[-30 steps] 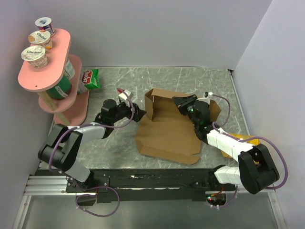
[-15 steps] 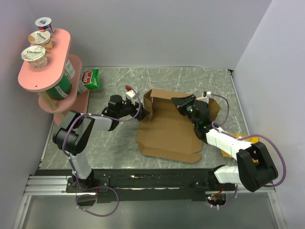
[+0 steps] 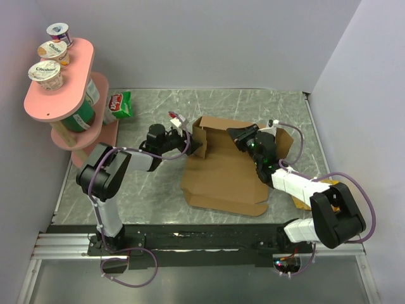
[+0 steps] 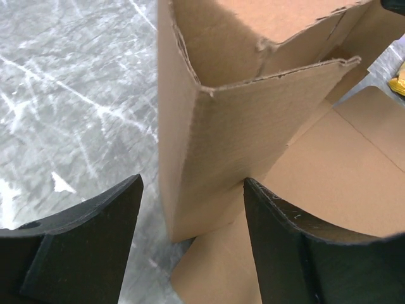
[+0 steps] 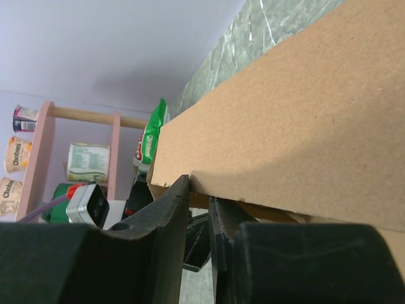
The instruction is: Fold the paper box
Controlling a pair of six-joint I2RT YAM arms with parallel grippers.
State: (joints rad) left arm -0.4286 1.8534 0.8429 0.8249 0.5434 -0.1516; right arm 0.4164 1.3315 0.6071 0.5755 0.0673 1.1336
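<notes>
The paper box [image 3: 221, 174] is a brown cardboard sheet lying mid-table with its rear wall and left side flap raised. My left gripper [image 3: 192, 144] is at the box's rear left corner. In the left wrist view it [image 4: 193, 218] is open, and its fingers [image 4: 88, 247] straddle the upright corner flap [image 4: 234, 133]. My right gripper [image 3: 238, 135] is at the rear wall. In the right wrist view it [image 5: 201, 206] is shut, pinching the top edge of the raised cardboard wall [image 5: 297, 120].
A pink three-tier shelf [image 3: 60, 95] with yogurt cups stands at the far left. A green snack bag [image 3: 119, 105] lies beside it. A yellow item [image 3: 319, 185] lies under the right arm. Walls close in the back and right.
My left gripper has reached to the right, up to the box's rear left corner, and now straddles the side flap. My right gripper has held its grip almost in place.
</notes>
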